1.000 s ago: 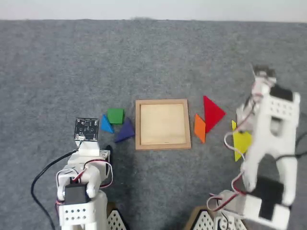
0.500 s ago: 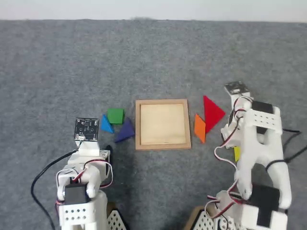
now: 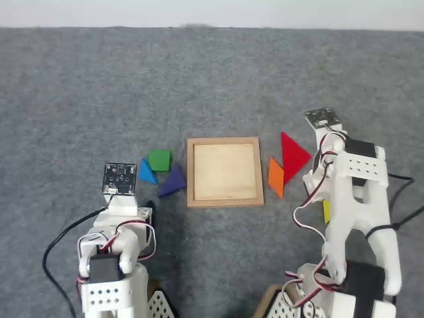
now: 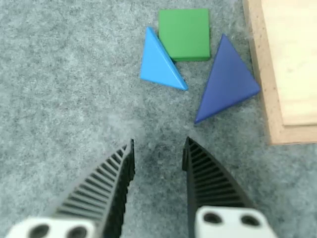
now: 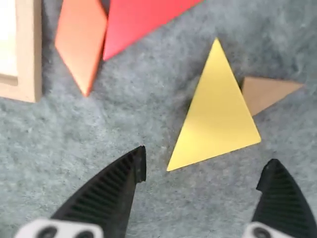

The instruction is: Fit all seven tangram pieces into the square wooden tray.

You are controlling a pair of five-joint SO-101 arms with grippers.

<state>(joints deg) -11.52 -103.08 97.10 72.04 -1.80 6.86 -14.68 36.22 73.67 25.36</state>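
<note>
The square wooden tray point(image 3: 224, 171) lies mid-table with nothing in it. Off its left side sit a green square point(image 3: 159, 159), a light blue triangle point(image 3: 146, 172) and a dark blue triangle point(image 3: 173, 180). On its right lie an orange parallelogram point(image 3: 276, 176) and a red triangle point(image 3: 292, 156). My right gripper point(image 5: 204, 168) is wide open, hanging over the yellow triangle point(image 5: 218, 116), which has a small brown triangle point(image 5: 265, 92) beside it. My left gripper point(image 4: 157, 153) is open just short of the dark blue triangle point(image 4: 227, 82), holding nothing.
The right arm point(image 3: 354, 199) covers most of the yellow triangle in the high view. The left arm point(image 3: 116, 232) stands near the table's front left. Grey carpet stretches bare behind the tray. The tray's corner point(image 5: 27, 54) borders the orange parallelogram point(image 5: 81, 42).
The right arm has swung in toward the tray and come over the yellow triangle, hiding most of it in the high view. The left arm has not moved.
</note>
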